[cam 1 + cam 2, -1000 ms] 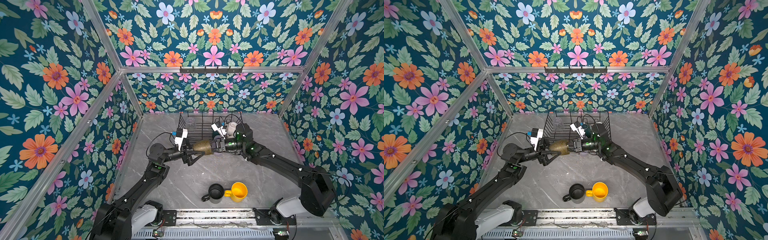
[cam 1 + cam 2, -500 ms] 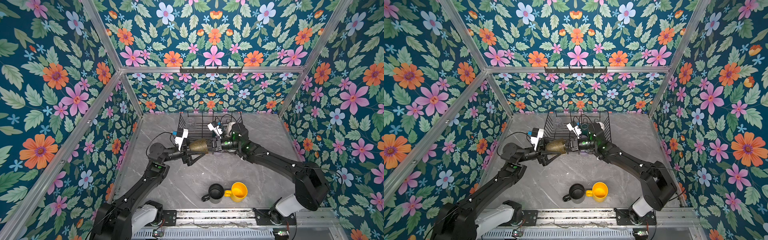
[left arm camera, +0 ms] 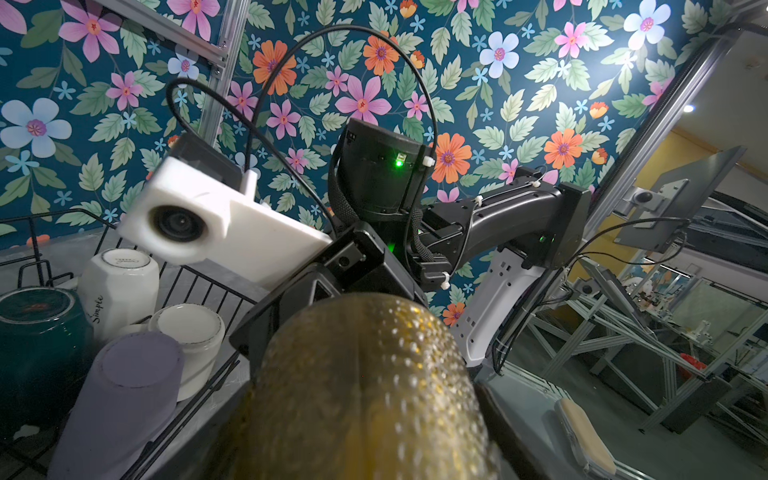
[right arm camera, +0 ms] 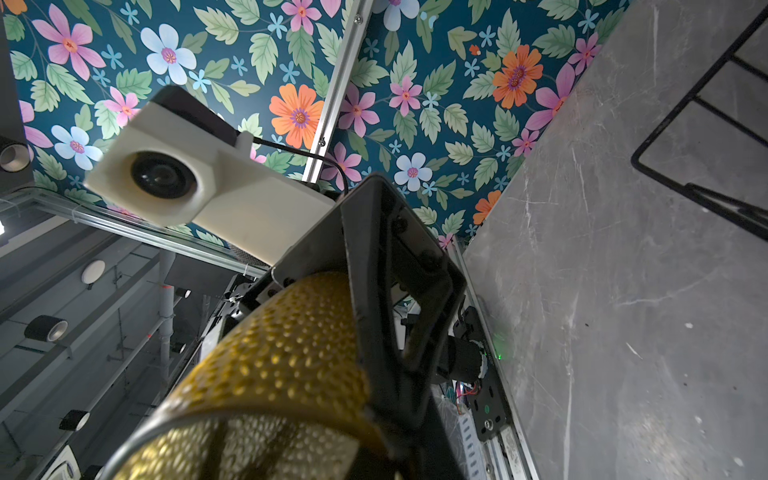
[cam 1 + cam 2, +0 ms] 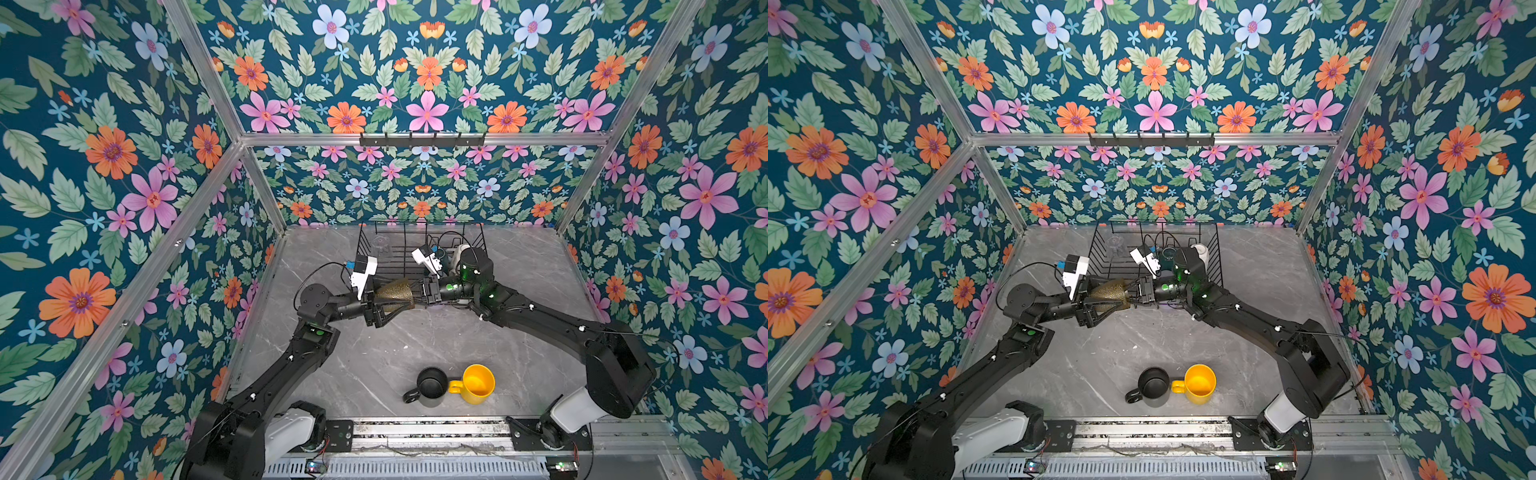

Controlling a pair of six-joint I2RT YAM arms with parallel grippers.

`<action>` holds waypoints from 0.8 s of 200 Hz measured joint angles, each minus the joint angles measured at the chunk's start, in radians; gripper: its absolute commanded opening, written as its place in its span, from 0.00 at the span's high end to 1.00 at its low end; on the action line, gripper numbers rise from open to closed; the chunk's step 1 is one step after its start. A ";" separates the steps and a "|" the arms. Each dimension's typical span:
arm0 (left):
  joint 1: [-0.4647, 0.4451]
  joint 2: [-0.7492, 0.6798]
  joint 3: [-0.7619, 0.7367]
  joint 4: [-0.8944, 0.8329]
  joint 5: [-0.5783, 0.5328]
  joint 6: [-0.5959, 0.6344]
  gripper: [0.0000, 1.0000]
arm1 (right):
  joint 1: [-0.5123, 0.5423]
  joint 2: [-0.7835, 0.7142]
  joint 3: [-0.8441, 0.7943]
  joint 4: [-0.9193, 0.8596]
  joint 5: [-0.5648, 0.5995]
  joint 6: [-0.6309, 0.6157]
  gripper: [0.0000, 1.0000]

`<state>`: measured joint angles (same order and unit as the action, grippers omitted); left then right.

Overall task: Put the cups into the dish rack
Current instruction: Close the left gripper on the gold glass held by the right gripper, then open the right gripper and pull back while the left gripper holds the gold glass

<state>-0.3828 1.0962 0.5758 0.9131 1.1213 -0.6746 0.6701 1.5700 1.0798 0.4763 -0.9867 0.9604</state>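
Hanging sideways in the air just on the robot's side of the rack (image 5: 399, 257), the amber glass (image 5: 395, 292) sits between both grippers. The right gripper (image 5: 417, 293) is pinched on the thin wall at the wide mouth. The left gripper (image 5: 388, 300) straddles the narrow base end with jaws set wide; whether its pads press the glass I cannot tell.

I judge the amber glass light, rigid and brittle. Its dimples give some purchase, but the taper could let a side grip slip toward the base, so the rim wall or the low body suits best.

Eight cups in all:
- Five in the rack: clear glass (image 5: 381, 246), green mug (image 3: 37, 332), cream mug (image 3: 118, 286), white mug (image 3: 191, 345) and tumbler (image 3: 124, 399), the last four mouth-down.
- One aloft.
- Two well clear of the rack, side by side: black mug (image 5: 431, 386) and yellow mug (image 5: 478, 384).

One rack, two grippers.
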 measured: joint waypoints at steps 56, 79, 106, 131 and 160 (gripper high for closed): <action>-0.002 0.000 0.004 0.005 -0.025 -0.042 0.62 | -0.001 0.001 0.003 0.007 0.000 -0.034 0.92; -0.003 0.001 0.012 0.006 -0.016 -0.047 0.83 | -0.001 -0.004 -0.008 0.028 0.005 -0.003 0.80; -0.005 0.000 0.025 0.008 0.001 -0.047 0.97 | 0.002 -0.015 -0.019 0.026 0.023 0.002 0.72; -0.006 -0.010 0.036 0.009 0.006 -0.047 1.00 | -0.004 -0.050 -0.031 -0.008 0.041 -0.008 0.62; -0.007 -0.030 0.061 -0.030 0.003 -0.023 1.00 | -0.037 -0.140 -0.063 -0.107 0.095 -0.074 0.49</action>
<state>-0.3901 1.0664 0.6373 0.8833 1.1244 -0.6975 0.6327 1.4296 1.0168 0.3695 -0.8917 0.8867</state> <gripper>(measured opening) 0.692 0.451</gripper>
